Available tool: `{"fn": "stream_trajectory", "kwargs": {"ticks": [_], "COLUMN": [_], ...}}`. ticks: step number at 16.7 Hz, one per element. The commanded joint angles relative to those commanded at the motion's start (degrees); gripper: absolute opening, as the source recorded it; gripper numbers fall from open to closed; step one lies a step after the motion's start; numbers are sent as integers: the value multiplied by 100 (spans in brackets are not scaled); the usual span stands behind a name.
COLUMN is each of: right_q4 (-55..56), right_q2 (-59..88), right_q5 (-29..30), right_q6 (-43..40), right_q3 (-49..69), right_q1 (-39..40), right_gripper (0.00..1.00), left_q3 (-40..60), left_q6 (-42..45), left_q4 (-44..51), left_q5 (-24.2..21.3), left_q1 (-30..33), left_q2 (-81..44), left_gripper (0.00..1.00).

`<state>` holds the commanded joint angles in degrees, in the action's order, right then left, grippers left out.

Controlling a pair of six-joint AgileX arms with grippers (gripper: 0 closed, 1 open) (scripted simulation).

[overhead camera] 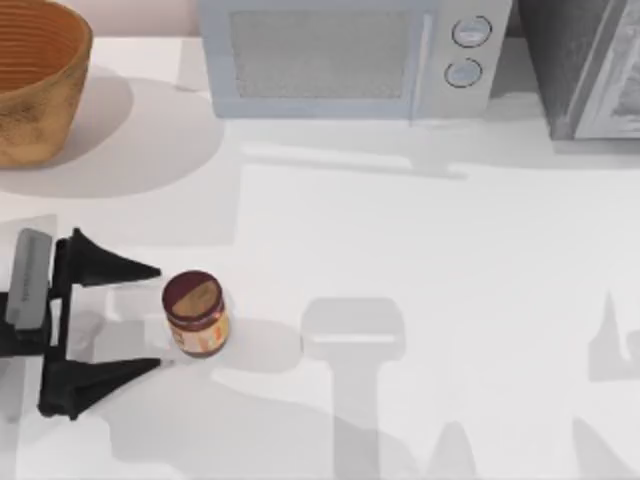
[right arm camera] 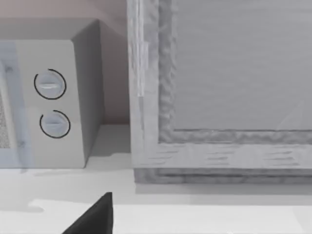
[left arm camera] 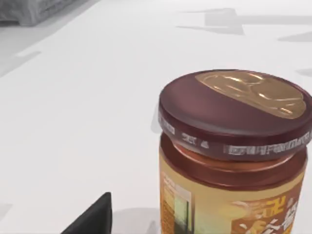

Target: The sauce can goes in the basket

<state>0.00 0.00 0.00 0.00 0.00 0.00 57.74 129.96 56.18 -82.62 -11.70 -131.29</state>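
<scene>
Sauce can [overhead camera: 196, 314]: maroon-brown lid w/ gold patch, white print round lid rim; orange, tan, red label. Basket [overhead camera: 35, 75]: golden-tan outside, ribbed orange-brown inside. Our left gripper [overhead camera: 150, 318]: black fingers, grey body. Microwave [overhead camera: 350, 55]: pale grey, speckled door. Table [overhead camera: 450, 250]: white.

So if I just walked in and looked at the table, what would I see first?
Probably the sauce can, standing upright on the white table near its left side, with its dark maroon top. The left gripper sits just left of it, its black fingers spread open and pointing at the can without touching it. The big woven basket waits at the back left corner, beside a microwave.
</scene>
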Motion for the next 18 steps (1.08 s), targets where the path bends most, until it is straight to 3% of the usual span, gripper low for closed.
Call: {"fn": "stream_trajectory", "kwargs": {"ticks": [6,9,18], "right_q4": [0,0,0], "right_q2": [0,0,0], "right_q5": [0,0,0], "right_q6": [0,0,0], "right_q3": [0,0,0], "right_q1": [0,0,0], "right_gripper": [100,100,100], "left_q3": [-100,-333,-1581], "left_q6": [-52,-445,-3290], "left_q4": [-59,-563,-4319], "left_q5": [2,-56,-191], "left_q1": [74,103,434], "left_q2": [199,239,532], "left_gripper": [100,100,100]}}
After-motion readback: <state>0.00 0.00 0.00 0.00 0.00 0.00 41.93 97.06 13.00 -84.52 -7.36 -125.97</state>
